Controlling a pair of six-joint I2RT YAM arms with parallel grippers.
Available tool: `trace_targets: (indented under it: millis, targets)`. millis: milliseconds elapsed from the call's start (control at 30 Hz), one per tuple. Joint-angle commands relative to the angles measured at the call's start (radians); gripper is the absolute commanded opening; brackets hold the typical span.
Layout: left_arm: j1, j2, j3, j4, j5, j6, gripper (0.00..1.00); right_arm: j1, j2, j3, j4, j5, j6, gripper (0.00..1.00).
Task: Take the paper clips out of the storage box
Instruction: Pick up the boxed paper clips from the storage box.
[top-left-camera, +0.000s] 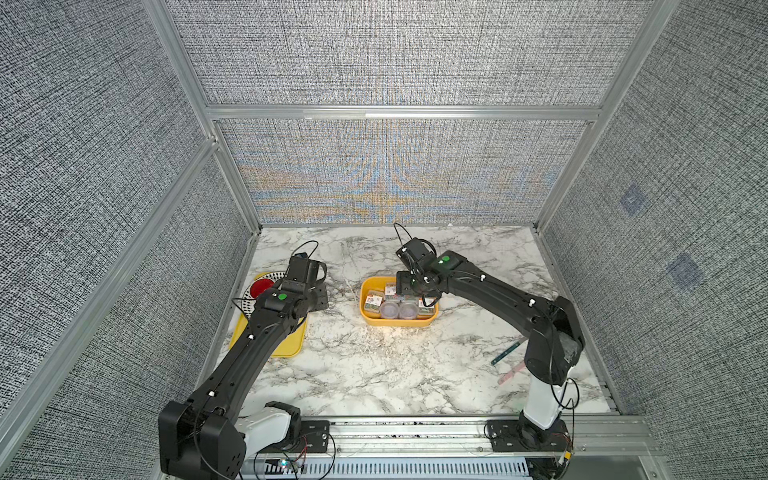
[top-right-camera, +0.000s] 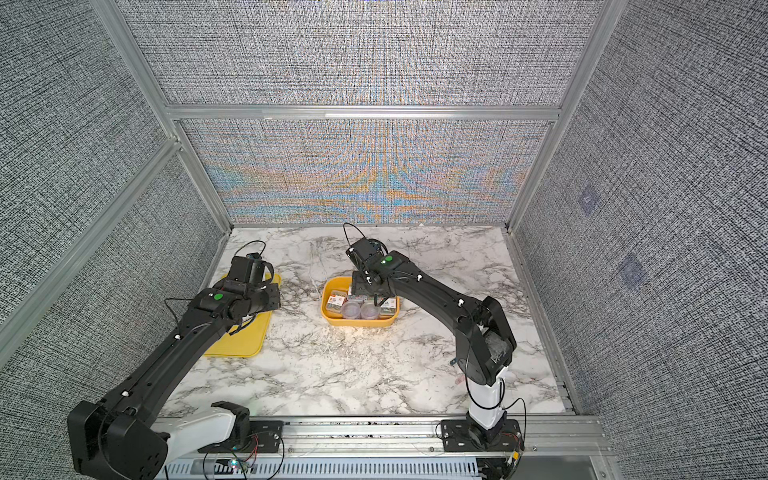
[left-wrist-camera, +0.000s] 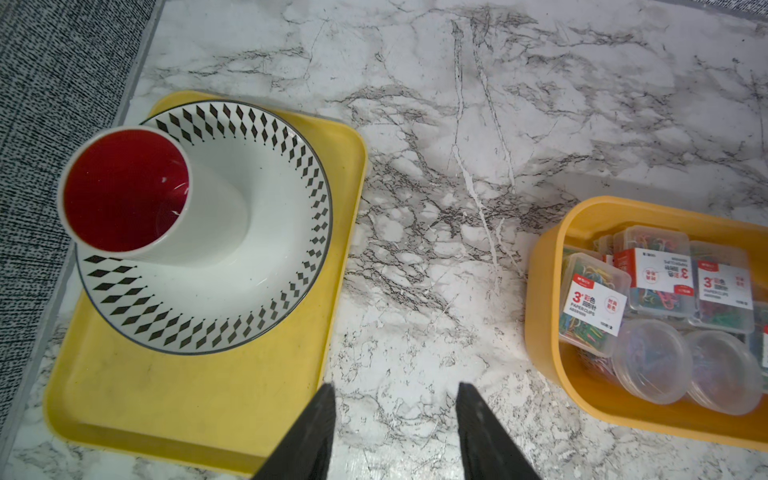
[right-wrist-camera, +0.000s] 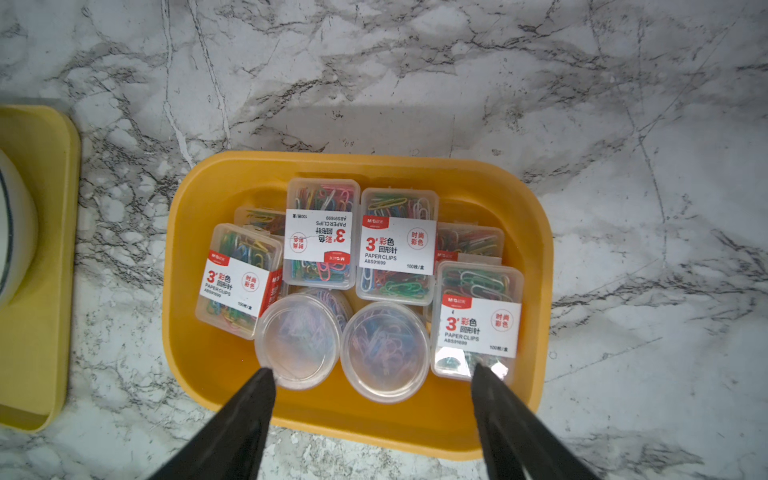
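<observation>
The storage box (right-wrist-camera: 374, 432) is a deep yellow bin in the middle of the marble table, seen in both top views (top-left-camera: 399, 323) (top-right-camera: 357, 322) and in the left wrist view (left-wrist-camera: 544, 299). It holds the paper clips: several clear labelled cases (right-wrist-camera: 397, 245) (left-wrist-camera: 592, 299) and two round clear tubs (right-wrist-camera: 297, 340) (right-wrist-camera: 384, 351). My right gripper (right-wrist-camera: 372, 372) hangs open just above the box's near side, its fingers straddling the tubs, nothing held. Off to the left, my left gripper (left-wrist-camera: 395, 387) is open and empty over bare table beside the flat tray.
A flat yellow tray (left-wrist-camera: 187, 395) (top-left-camera: 286, 349) at the left carries a diamond-patterned plate (left-wrist-camera: 270, 249) with a red-lined cup (left-wrist-camera: 124, 191). A green stick (top-left-camera: 509, 351) and a pink one (top-left-camera: 513, 376) lie near the right arm's base. Panel walls enclose the table.
</observation>
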Motion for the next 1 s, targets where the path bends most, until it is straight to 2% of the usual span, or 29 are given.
trace_targets:
  millis: [0,600,967]
  targets:
    - [0.002,0.002,0.000,0.009,-0.006,0.000,0.51,0.003,-0.003,0.000,0.008,-0.008,0.085,0.78]
    - [0.002,0.003,0.000,-0.008,-0.023,0.000,0.51,0.014,0.014,0.001,-0.057,0.040,0.389,0.78]
    - [0.002,-0.004,-0.002,-0.012,-0.019,0.000,0.51,0.024,0.022,-0.045,-0.035,0.008,0.471,0.72]
